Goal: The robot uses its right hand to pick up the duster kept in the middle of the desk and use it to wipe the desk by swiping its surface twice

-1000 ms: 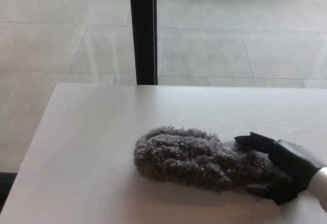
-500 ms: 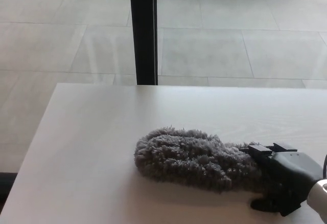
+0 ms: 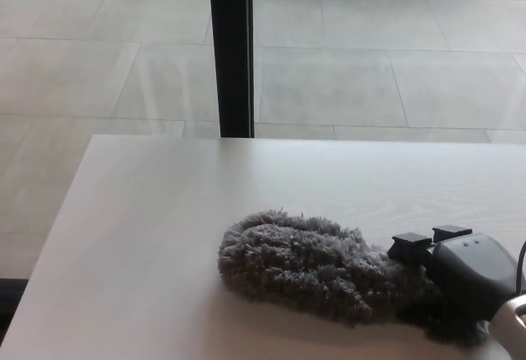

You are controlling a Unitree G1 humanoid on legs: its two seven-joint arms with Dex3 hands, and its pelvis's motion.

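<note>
so the right hand [image 3: 456, 274] is clamped on the near end of the grey duster [image 3: 316, 265], which lies flat mid-desk [image 3: 148, 237]; grab looks done; both swipes probably left

Right hand [image 3: 448, 274] is coming in from the lower right corner, sitting low and turned knuckles-up, so we're looking down on its smooth black back. Two blocky black fingers [image 3: 411, 245] are pointing away toward the left, side by side and level with each other, their squared ends showing clearly. The thumb is tucked out of sight beneath. The hand is clamping down on the grey duster [image 3: 308, 265] at its near end. A sliver of pale wrist is peeking in at the very corner. Left hand isn't showing at all.
</note>
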